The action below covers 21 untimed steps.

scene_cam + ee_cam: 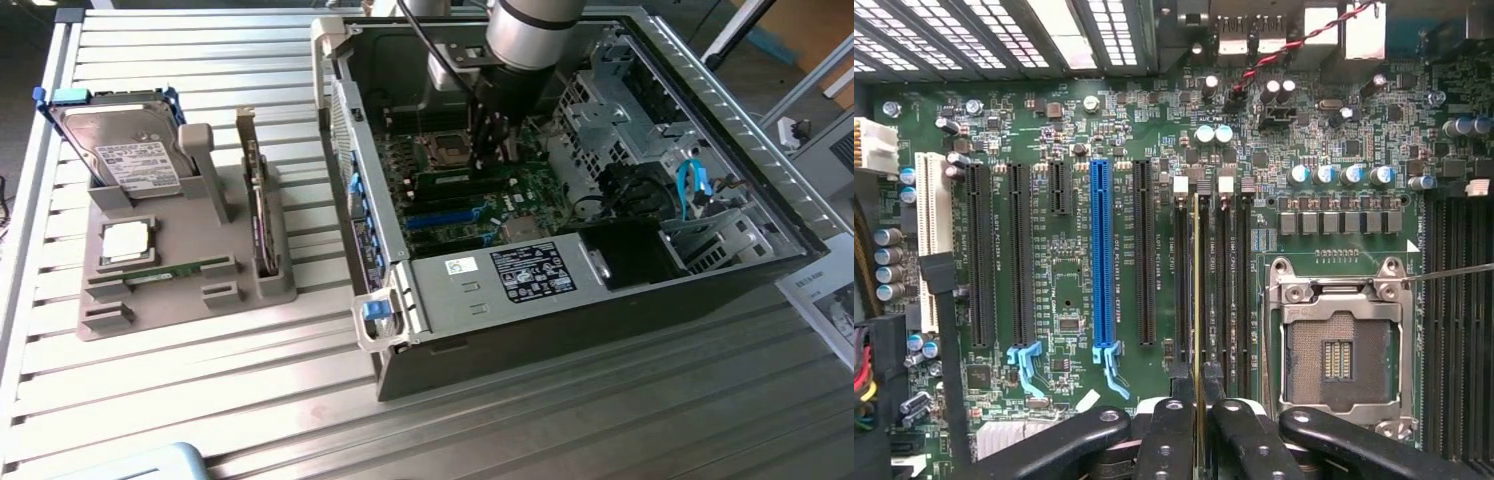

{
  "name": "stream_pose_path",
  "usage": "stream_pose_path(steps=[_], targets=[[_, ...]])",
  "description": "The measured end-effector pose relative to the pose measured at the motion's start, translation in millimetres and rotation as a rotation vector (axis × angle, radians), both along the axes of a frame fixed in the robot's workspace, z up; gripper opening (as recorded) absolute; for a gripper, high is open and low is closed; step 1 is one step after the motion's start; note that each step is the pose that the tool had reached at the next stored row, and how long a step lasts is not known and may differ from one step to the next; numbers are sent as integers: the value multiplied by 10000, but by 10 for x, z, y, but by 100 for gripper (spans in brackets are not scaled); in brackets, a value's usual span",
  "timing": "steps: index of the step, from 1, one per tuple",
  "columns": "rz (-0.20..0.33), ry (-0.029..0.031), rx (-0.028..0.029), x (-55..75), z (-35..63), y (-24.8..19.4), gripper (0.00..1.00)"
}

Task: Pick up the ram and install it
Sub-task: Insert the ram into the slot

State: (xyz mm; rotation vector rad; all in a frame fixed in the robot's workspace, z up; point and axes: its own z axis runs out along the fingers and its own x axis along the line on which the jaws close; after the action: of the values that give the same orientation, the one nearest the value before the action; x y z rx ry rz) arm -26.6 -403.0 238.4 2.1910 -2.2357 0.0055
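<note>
End effector (1200, 415) grips ram (1200, 290) edge-on among memory slots (1222, 290), seemingly seated; exterior view: arm (534, 30) inside case (441, 300).

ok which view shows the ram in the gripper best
Wrist view: the ram appears edge-on, clamped in the gripper, in line with the memory slots. The exterior view shows much of it below the gripper.

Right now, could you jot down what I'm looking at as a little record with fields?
end effector: shut on the ram
ram position: edge-on along one of the memory slots next to the empty processor socket
seated: cannot tell
location: inside the open computer case
outside case: gray holder with hard drive
</note>
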Motion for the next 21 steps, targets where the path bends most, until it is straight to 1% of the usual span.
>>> stream_pose_path(steps=[4, 5, 6, 7, 21], targets=[[0, 3, -22, 0, -36, -1, 14], [-1, 1, -63, -1, -38, 0, 14], [-1, 1, -139, 0, -39, -1, 14], [1, 2, -160, 0, -38, -1, 14], [55, 2, -159, 0, -30, -1, 14]])
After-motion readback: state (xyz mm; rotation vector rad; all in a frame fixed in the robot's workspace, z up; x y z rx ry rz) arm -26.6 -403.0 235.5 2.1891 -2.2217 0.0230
